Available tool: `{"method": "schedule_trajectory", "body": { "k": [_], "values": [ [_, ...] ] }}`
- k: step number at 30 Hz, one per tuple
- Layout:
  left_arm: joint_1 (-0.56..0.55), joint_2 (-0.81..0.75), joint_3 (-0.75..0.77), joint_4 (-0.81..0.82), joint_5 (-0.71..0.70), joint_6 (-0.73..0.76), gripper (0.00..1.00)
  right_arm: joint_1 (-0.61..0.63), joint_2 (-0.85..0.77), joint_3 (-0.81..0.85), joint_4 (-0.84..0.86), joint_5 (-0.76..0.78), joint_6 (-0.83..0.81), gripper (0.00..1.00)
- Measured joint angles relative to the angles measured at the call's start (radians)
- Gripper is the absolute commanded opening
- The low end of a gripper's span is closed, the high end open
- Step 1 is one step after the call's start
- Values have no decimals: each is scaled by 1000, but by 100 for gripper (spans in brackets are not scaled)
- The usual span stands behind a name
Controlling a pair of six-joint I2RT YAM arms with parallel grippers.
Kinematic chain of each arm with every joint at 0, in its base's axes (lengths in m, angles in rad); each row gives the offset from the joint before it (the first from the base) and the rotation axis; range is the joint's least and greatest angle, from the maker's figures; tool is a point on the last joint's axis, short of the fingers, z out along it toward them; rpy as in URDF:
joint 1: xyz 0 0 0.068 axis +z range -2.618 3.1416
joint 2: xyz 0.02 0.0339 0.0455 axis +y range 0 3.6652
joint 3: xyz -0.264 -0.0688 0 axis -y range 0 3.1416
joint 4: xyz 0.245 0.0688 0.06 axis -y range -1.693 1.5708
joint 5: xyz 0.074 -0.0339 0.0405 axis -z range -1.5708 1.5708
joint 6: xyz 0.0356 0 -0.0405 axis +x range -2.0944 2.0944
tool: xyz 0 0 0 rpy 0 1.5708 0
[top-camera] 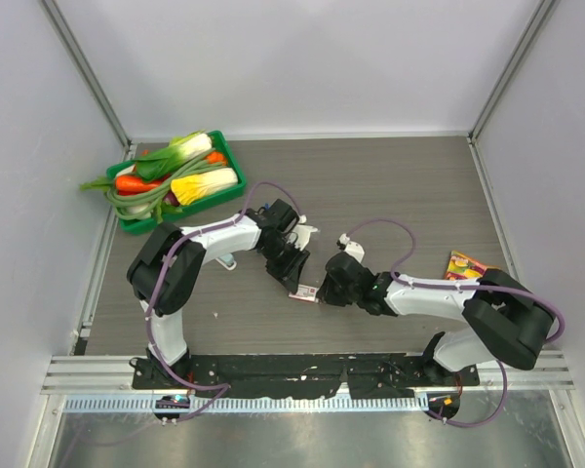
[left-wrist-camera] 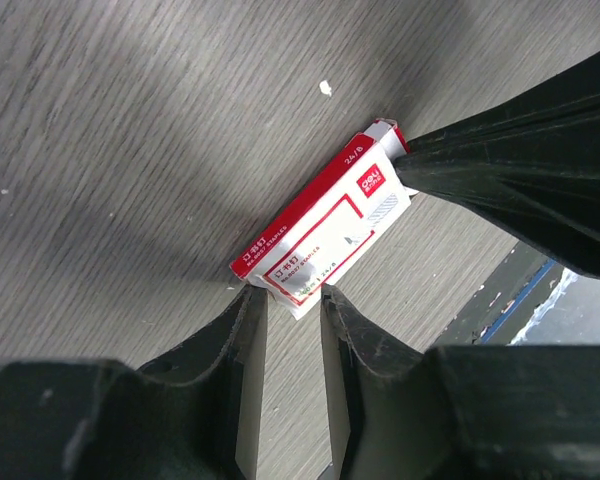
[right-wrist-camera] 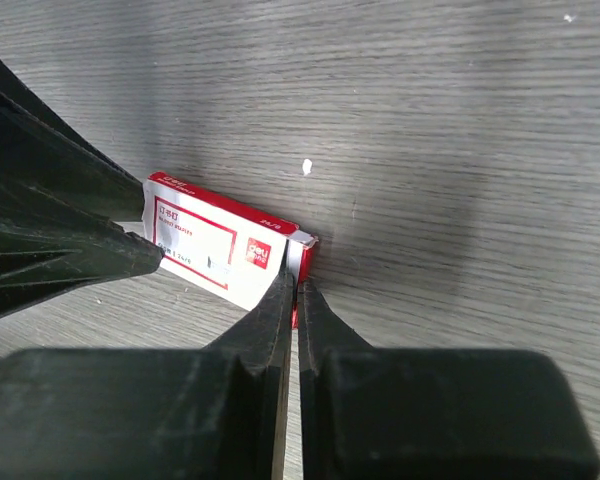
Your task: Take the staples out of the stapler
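Observation:
No dark-blue stapler shows in any view. A flat red-and-white staple box [top-camera: 303, 292] lies on the table between the two grippers. In the left wrist view, my left gripper [left-wrist-camera: 288, 298] is part shut, with its fingertips on either side of the box's [left-wrist-camera: 320, 235] near corner. My right gripper [right-wrist-camera: 298, 288] is shut, pinching the open end flap of the box [right-wrist-camera: 205, 245]. The right gripper's dark finger [left-wrist-camera: 520, 170] rests at the box's far end in the left wrist view. In the top view the left gripper [top-camera: 291, 268] and the right gripper [top-camera: 322, 290] meet at the box.
A green tray [top-camera: 242, 183] of toy vegetables stands at the back left. A pale-blue object [top-camera: 230, 261] peeks out under the left arm. A small white piece [top-camera: 307, 232] lies behind the grippers. A colourful packet [top-camera: 465, 265] lies at the right.

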State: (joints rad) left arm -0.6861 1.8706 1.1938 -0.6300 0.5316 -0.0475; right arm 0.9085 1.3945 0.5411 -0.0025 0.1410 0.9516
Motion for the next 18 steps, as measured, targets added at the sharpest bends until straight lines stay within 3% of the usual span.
{"method": "schedule_trajectory", "body": {
  "k": [6,10,15,18],
  "values": [
    [0,0,0,-4,-17,3,30,1,13,9,9,-7,-11,10],
    [0,0,0,-4,-26,6,29,1,3,9,4,-11,-22,41],
    [7,0,-3,-10,-41,16,31,1,-68,1,-25,-43,-57,48],
    [12,-1,-3,-23,-41,30,39,-6,-109,1,-39,-56,-65,49]
  ]
}}
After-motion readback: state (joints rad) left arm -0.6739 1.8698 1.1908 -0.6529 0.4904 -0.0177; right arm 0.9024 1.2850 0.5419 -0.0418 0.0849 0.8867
